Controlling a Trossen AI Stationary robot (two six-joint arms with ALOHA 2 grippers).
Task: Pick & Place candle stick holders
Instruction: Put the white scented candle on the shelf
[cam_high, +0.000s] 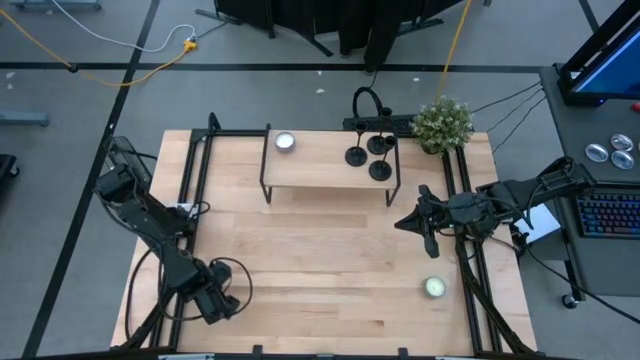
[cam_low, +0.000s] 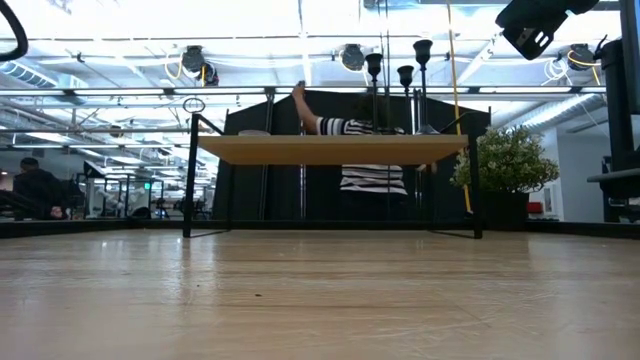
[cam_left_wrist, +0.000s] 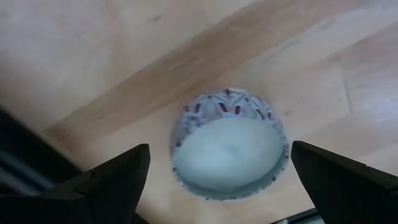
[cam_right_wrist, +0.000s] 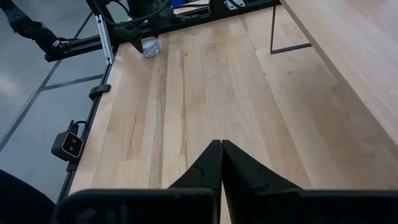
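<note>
Three black candle stick holders (cam_high: 372, 157) stand on their round bases at the right end of a small raised wooden shelf (cam_high: 320, 170). In the low view they (cam_low: 405, 75) stand upright on its top. My right gripper (cam_high: 402, 222) is shut and empty, above the table just near of the shelf's right end; its fingers meet in the right wrist view (cam_right_wrist: 221, 144). My left gripper (cam_high: 218, 300) is at the near left, open, its fingers on either side of a white tealight in a patterned cup (cam_left_wrist: 229, 155), touching nothing.
One white tealight (cam_high: 285, 141) sits on the shelf's left end, and another (cam_high: 434, 287) lies on the table at the near right. A potted plant (cam_high: 443, 122) stands at the far right corner. A person in a striped shirt (cam_low: 362, 150) is behind the shelf.
</note>
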